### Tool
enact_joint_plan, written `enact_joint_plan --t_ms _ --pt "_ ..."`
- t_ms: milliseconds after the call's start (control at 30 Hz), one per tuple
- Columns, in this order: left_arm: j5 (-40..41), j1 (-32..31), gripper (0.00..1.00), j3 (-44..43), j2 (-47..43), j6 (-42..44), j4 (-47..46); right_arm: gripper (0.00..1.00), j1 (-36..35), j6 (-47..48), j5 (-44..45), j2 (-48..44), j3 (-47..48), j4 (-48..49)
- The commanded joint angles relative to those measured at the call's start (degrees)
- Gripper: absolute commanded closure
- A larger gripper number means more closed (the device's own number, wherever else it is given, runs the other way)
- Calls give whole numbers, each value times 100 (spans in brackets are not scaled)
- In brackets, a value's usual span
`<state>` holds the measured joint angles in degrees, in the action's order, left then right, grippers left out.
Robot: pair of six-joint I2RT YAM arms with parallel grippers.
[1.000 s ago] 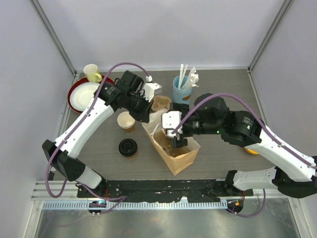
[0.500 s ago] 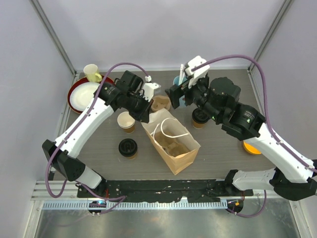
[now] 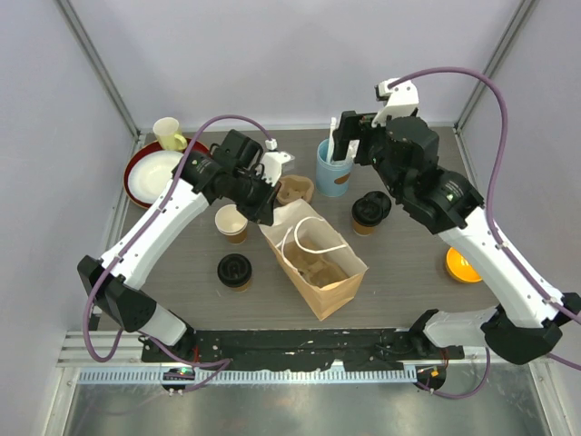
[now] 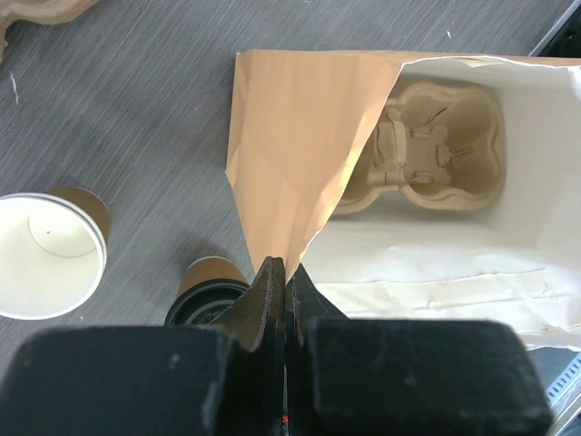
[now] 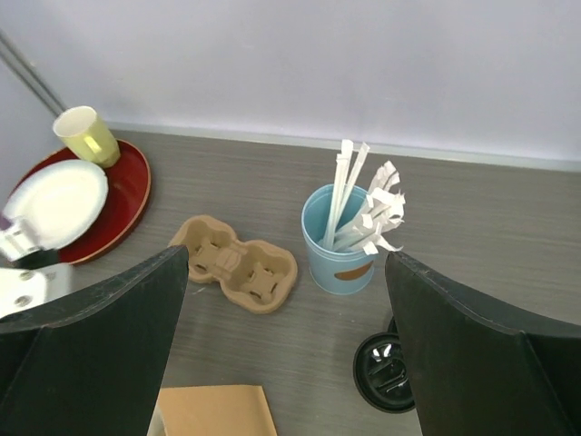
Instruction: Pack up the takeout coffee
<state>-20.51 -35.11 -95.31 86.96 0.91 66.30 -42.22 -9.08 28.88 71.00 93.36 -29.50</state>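
left claw (image 4: 284, 272): pinched on bag (image 4: 300, 154) rim | right claw (image 3: 348, 138): wide, empty, raised | lidded cups: one (image 3: 234, 271) left of bag, one (image 3: 366, 214) right, both on bench (image 3: 408, 263), clear of claws

Your count, desk top:
- Lidded tan cups: two. One (image 3: 234, 271) toward near left corner, one (image 3: 365, 218) right of centre.
- Black round shape (image 3: 381, 201) touching second cup: one; you cannot tell if it is a loose lid.
- Lidless tan cup (image 3: 231, 222): one.
- Brown paper bag (image 3: 338, 286): one.
- Pulp cup carriers: two. One (image 3: 318, 268) inside bag, one (image 3: 295, 189) on desk.
- Blue tin (image 3: 332, 174) of white wrapped sticks: one; sticks too bunched to count.
- Red tray (image 3: 130, 182): one.
- White plate (image 3: 154, 174): one.
- Yellow cup (image 3: 168, 133): one, far left corner.
- Orange round thing (image 3: 463, 266): one, right edge.
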Motion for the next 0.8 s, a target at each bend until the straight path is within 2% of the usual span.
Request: enact_joint_plan --t_ms 0,100,133,200,233,300,333,433,567,767 --pt "100 31 100 3 -127 120 -3 5 345 -454 -119 352 296 -293" --pt "100 31 100 -14 -91 182 -30 5 653 -498 -453 467 358 -311" --pt "100 31 94 -32 -74 199 -30 5 697 -446 -523 502 376 -320" --pt "109 40 72 -84 -47 295 5 5 828 -384 -708 563 385 -302" --pt "109 31 48 -93 -47 340 5 5 881 -349 -778 573 385 -320" --pt "126 57 30 -93 -74 401 -73 5 1030 -296 -892 608 376 -320" --pt "144 83 16 -93 -91 410 -100 5 1110 -296 -937 608 376 -320" --pt "144 189 0 -242 -83 602 -65 4 1390 -243 -1095 608 358 -320" --pt "529 303 0 -822 -30 1069 356 4 1681 -322 -1455 511 507 -311" --pt "470 865 0 -2008 -355 956 857 4 1725 -1402 -1482 371 314 -318"
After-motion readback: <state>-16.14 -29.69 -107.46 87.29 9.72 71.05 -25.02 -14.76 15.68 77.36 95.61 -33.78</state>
